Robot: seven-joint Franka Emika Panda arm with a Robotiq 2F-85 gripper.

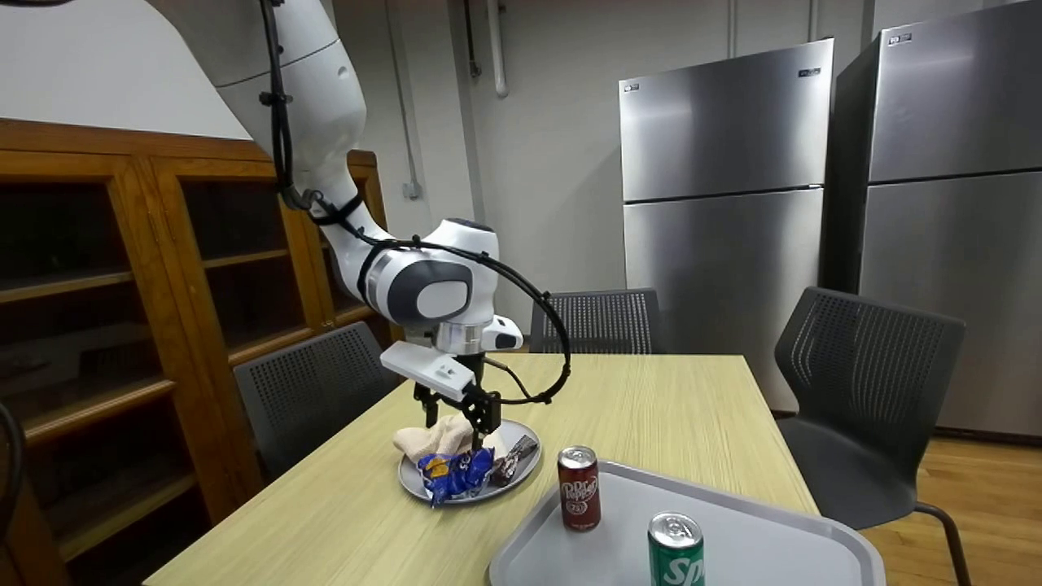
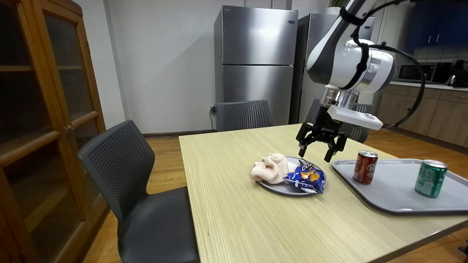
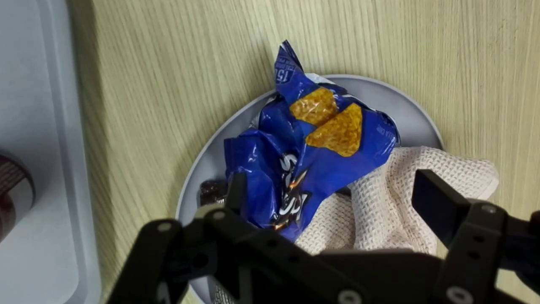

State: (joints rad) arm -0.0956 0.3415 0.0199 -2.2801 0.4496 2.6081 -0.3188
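A strip of bare tabletop [image 2: 219, 204] parts the plate [image 3: 407, 120] on the left from the tray [image 2: 393, 182] on the right. Above the plate, the gripper [image 2: 315, 154] hangs released, jaws spread. The blue chip bag [image 3: 316, 164] lies on the plate beside a pale cloth [image 3: 388, 211], poking past the near rim. A silvery wrapper [image 1: 516, 457], perhaps foil, is partly hidden. In an exterior view, the green can [image 1: 677, 557] is cut off. A steel refrigerator [image 2: 257, 40] stands far back.

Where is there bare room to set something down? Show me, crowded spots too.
In an exterior view, the table lies bare between the plate and the nearest chair; so does the tray between the red can and the green can. Crowded: the plate, bearing the cloth and chip bag, with the open tool above.
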